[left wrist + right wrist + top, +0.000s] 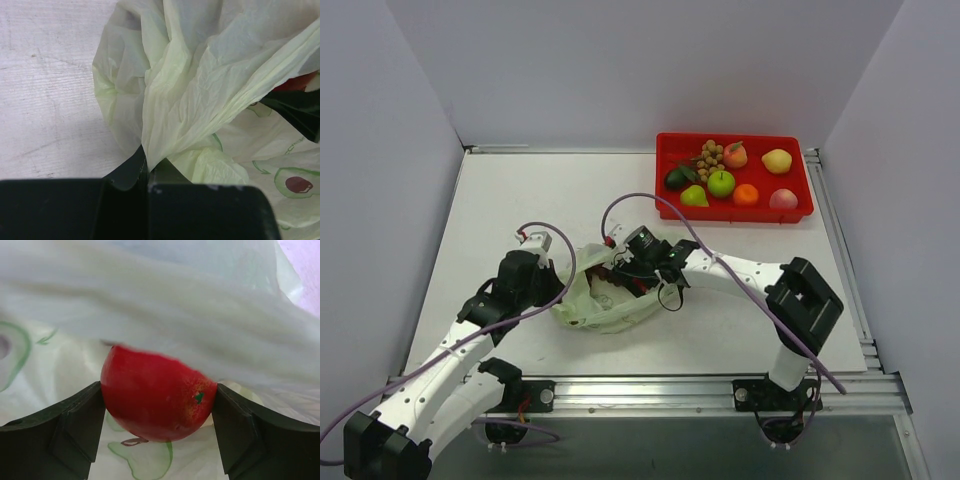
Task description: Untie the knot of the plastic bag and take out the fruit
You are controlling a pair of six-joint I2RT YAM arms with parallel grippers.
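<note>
The only print we can make out is on the plastic bag (605, 310): green-outlined avocado halves with reddish-brown pits, clearest in the left wrist view at 4 o'clock. The rest of the film is plain pale green.

The bag lies crumpled at the middle of the surface (500, 200), between the two arms. The left arm rises from its base at 7 o'clock and stretches toward 1 o'clock, ending at the bag's 9 o'clock edge. The jaws of the left gripper (146, 162) are closed tight, and a gathered fold of the bag is pinched between them and fans out above.

The right arm starts at 5 o'clock, bends at a dark elbow block, and lays its forearm low across the surface toward 9 o'clock, so the right gripper (157, 410) sits inside the folds of the bag. Its jaws stand fairly wide, one on each side of a red fruit (155, 395), both pressing against its skin. The bag film drapes over the top of that fruit.

A red tray (735, 138) sits at 1 o'clock on the surface, well apart from the bag. It holds a green apple (721, 183), an orange (746, 194) and other fruit pieces.
</note>
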